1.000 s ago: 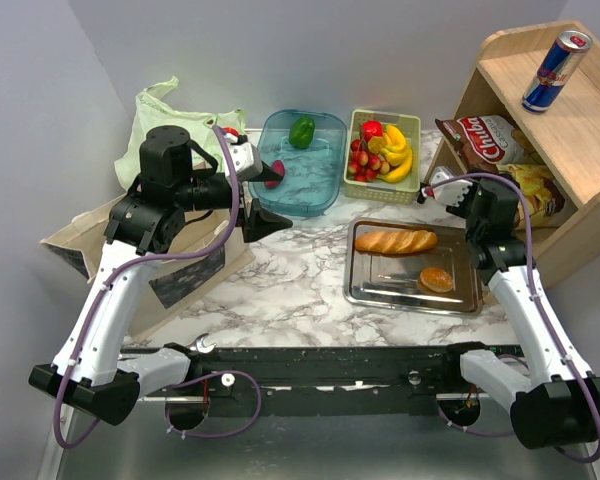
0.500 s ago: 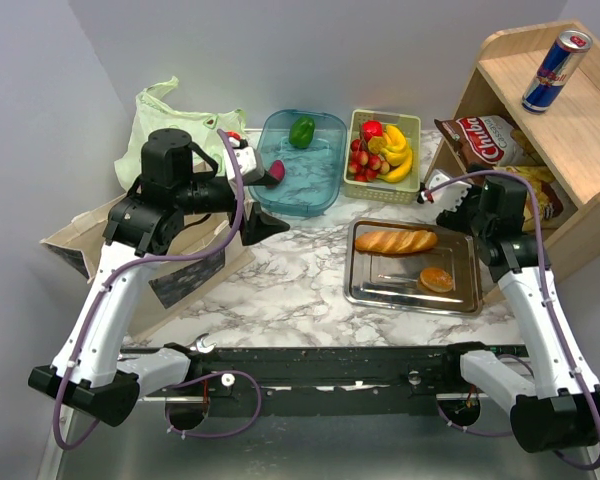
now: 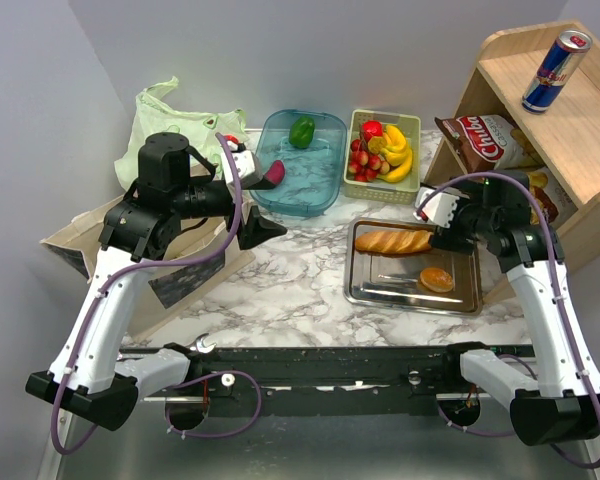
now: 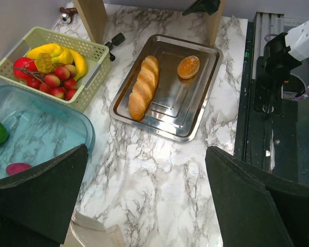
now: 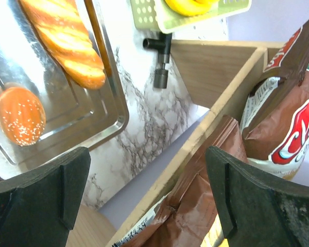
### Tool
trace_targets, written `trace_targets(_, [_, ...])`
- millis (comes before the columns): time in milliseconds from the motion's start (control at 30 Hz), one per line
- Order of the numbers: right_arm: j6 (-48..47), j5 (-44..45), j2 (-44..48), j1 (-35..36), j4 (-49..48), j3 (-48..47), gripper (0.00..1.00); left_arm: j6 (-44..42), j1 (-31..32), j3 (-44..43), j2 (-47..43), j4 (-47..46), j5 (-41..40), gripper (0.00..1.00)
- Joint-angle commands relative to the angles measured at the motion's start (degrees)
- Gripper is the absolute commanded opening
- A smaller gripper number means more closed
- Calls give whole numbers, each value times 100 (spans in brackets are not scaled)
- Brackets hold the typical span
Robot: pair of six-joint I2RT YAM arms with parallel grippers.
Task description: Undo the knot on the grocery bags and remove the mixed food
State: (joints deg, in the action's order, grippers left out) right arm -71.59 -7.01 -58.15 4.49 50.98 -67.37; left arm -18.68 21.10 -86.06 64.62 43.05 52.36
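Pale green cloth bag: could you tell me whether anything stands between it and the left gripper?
No separate object does. The open left gripper faces away from the pale green cloth bag, toward the metal tray; only the left arm itself lies between.

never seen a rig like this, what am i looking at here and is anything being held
Two robot arms stand at the near edge of a marble table. The wide picture looks down from above and behind them. The other two come from a camera on each wrist, so the dark shapes at their bottom corners are fingers. The left gripper and right gripper are both open, holding nothing. On the table: a metal tray with a bread loaf and bun, a blue tub with a green pepper, a basket of fruit, a wooden shelf with crisp bags and a can, plus a pale green bag and a beige tote.
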Motion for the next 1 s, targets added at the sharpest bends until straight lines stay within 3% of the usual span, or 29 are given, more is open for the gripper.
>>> trace_targets(0, [44, -538, 4, -18, 263, -184, 100, 66, -10, 59, -125, 143, -129, 99])
trace_targets(133, [135, -830, 73, -18, 269, -403, 99, 92, -11, 107, -160, 134, -142, 98])
trace_targets(267, [356, -1406, 109, -16, 496, -763, 85, 120, -10, 105, -187, 142, -195, 98])
trace_targets(367, [1024, -1932, -202, -18, 711, -1323, 82, 532, -86, -27, -121, 133, -662, 99])
trace_targets(433, [1722, -2177, -687, -17, 885, -2006, 81, 1065, -493, -228, 27, 147, -835, 99])
trace_targets(533, [2661, -2553, -1473, -10, 1063, -2802, 81, 1698, -1520, -723, 470, 604, -483, 94])
trace_targets(667, [3622, -2898, -2073, 214, 918, -3458, 81, 766, -2533, -1637, 1128, 2328, -411, 77])
trace_targets(767, [4079, -2842, -2303, 630, 734, -3664, 81, -534, -2888, -1710, 1153, 3334, -712, 54])
trace_targets(867, [4510, -2687, -2524, 1240, 435, -3784, 81, -1626, -3125, -1021, 720, 3443, -1363, 41])
trace_targets(967, [5109, -2543, -2806, 1952, -43, -3886, 83, -2354, -3263, -22, 198, 3295, -1787, 37])
